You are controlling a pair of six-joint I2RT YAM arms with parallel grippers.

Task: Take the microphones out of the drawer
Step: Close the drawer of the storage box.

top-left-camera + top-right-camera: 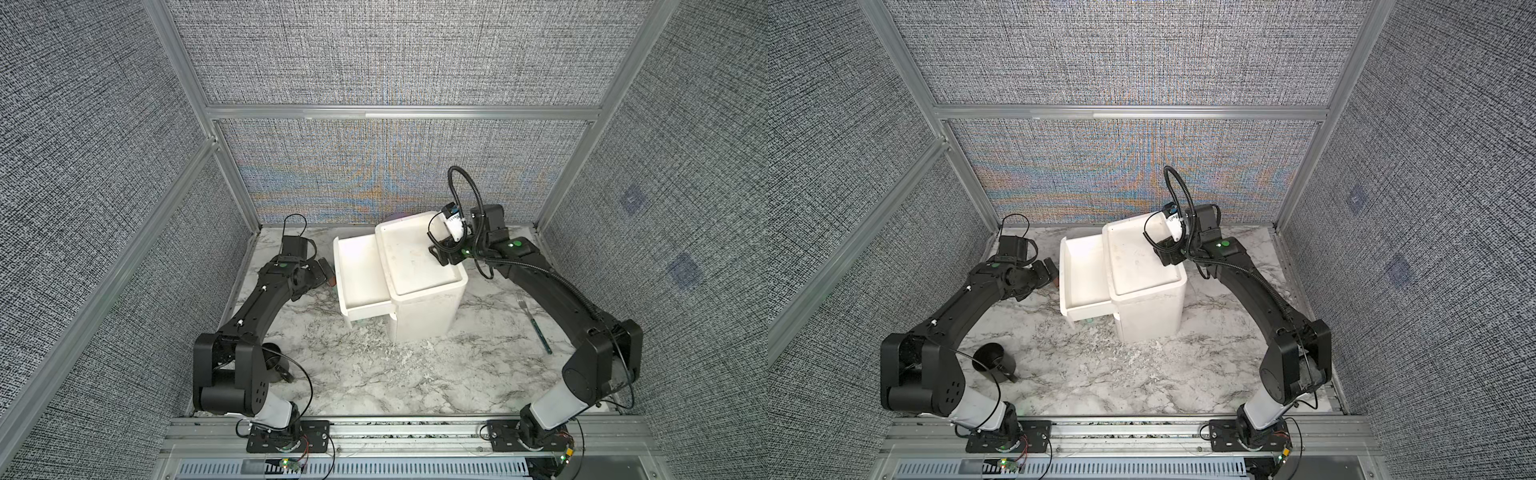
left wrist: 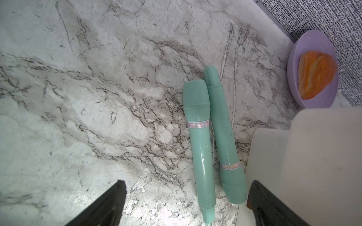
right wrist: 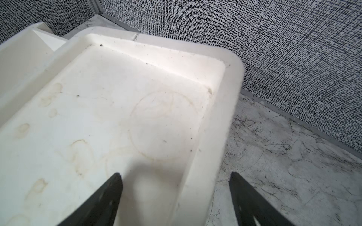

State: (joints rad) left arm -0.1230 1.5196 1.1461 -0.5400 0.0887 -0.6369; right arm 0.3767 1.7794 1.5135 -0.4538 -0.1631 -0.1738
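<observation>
Worktop [image 2: 98, 97], near middle, beside open drawer [image 1: 361, 270]: teal microphone [image 2: 198, 148] and second microphone [image 2: 225, 137] lie side by side. Drawer looks empty. Left pincer [image 2: 187, 182] apart above them, holding nothing; right pincer [image 3: 175, 174] apart, straddling cabinet [image 1: 419, 257] rim. Removal looks done.

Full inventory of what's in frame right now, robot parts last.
drawer unit: 1, white, mid-table
top drawer: 1, white, pulled open
microphones: 2, teal, side by side on the table beside the drawer unit
plate: 1, purple, behind the drawer unit
orange piece: 1, orange, on the plate
fork: 1, dark handle, on the table right of the drawer unit
round object: 1, black, front left of the table, kind unclear
table: 1, marble
left gripper: 1, black, fingers apart over the microphones
right gripper: 1, black, fingers apart above the drawer unit's top
</observation>
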